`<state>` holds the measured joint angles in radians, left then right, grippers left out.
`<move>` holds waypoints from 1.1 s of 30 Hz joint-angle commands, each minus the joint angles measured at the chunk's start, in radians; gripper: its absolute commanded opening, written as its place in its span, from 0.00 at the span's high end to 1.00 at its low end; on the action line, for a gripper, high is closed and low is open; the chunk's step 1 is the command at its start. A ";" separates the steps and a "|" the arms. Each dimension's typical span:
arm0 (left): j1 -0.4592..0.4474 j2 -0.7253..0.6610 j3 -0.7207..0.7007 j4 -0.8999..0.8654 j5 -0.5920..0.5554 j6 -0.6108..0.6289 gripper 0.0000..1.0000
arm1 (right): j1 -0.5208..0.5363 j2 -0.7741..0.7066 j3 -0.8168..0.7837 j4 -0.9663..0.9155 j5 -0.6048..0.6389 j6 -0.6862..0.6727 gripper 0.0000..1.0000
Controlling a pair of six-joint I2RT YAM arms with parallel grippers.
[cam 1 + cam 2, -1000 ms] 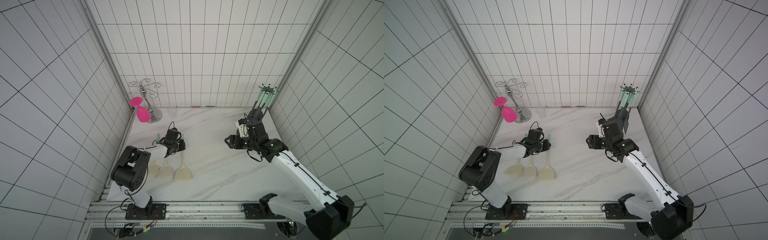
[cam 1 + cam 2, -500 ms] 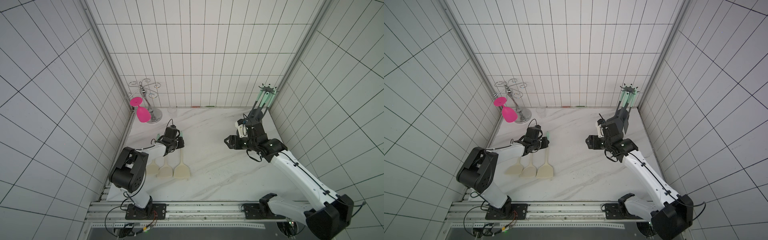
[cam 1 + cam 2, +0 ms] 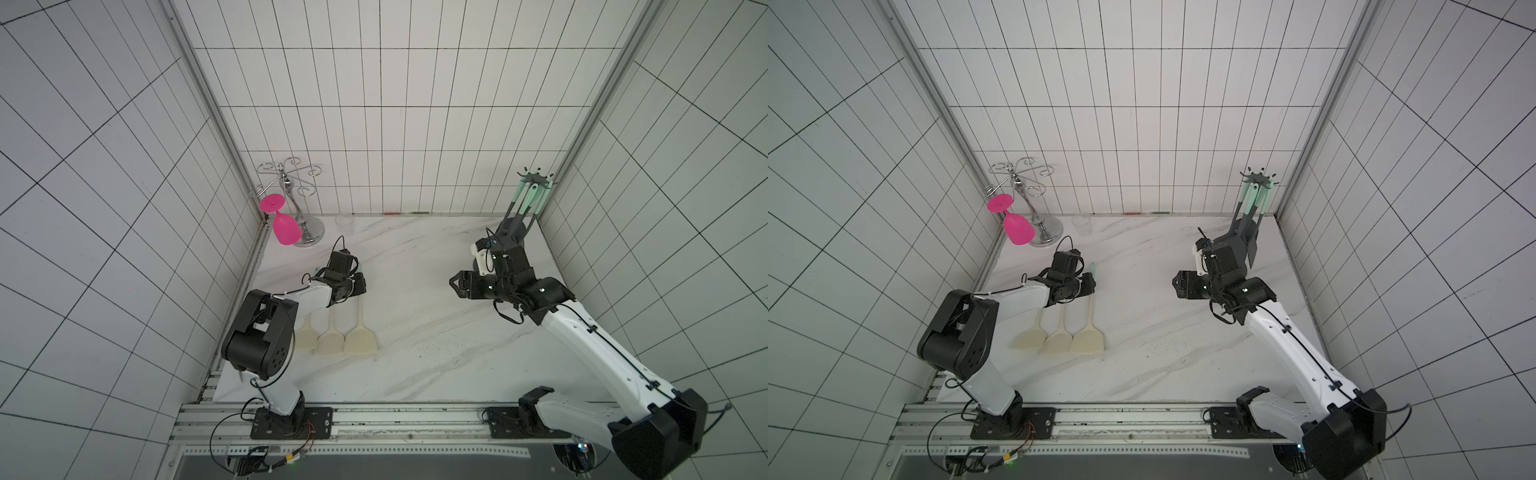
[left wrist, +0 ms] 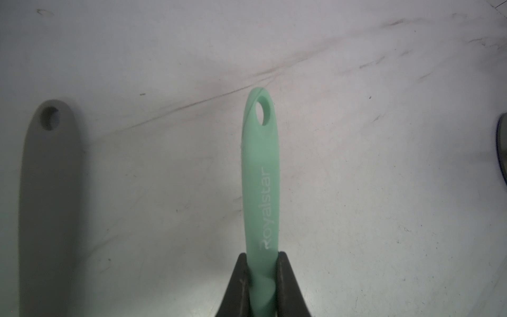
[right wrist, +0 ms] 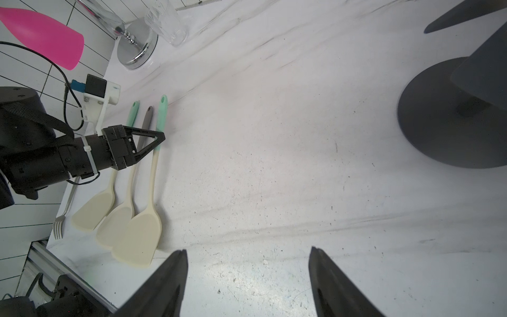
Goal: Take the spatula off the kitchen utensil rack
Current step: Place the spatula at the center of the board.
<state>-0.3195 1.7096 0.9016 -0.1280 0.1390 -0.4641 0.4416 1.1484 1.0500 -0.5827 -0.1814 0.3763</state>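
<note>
Left gripper (image 4: 260, 256): fingers (image 4: 241, 277) pinching the mint handle of the spatula (image 4: 260, 178) from both sides, with the hang-hole end sticking out past the tips. In both top views the spatula lies off the rack at the table's (image 3: 436, 332) 9 o'clock side, handle toward 12 and cream blade toward 6. Blade is flat on the marble; cannot tell whether the handle end is lifted clear. Just beside it, on its 9 o'clock side, lie two other spatulas (image 3: 330, 343), blades close together, the nearer one grey-handled. A fork (image 5: 59, 225) lies beyond them at the table edge. Right gripper (image 5: 248, 249): fingers (image 5: 170, 282) spread wide, nothing between them, bare table beneath. In both top views it sits over the table's 3 o'clock side, tips aimed toward 9, well apart from the spatulas. Kitchen utensil rack (image 3: 515, 226) stands upright in the 2 o'clock corner, mint-handled utensils (image 3: 525, 199) hanging from its top hooks. Chrome glass holder (image 3: 305, 216) stands in the 10 o'clock corner with a pink glass (image 3: 284, 226) hung upside down. A clear glass (image 3: 344, 219) stands just beside its base.
</note>
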 commanded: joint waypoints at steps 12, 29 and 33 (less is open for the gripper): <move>0.009 -0.030 0.022 -0.006 -0.024 0.024 0.75 | 0.013 -0.003 0.058 -0.049 0.071 -0.044 0.27; -0.036 -0.151 0.230 0.027 0.127 0.016 0.71 | -0.442 -0.022 0.392 -0.179 0.192 -0.078 0.40; -0.120 -0.061 0.376 0.096 0.155 0.020 0.70 | -0.570 0.028 0.419 -0.113 0.020 -0.068 0.44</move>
<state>-0.3885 1.5925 1.1976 -0.1200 0.2409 -0.4484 -0.0681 1.1419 1.4292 -0.7216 -0.0368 0.2977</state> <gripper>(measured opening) 0.298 0.562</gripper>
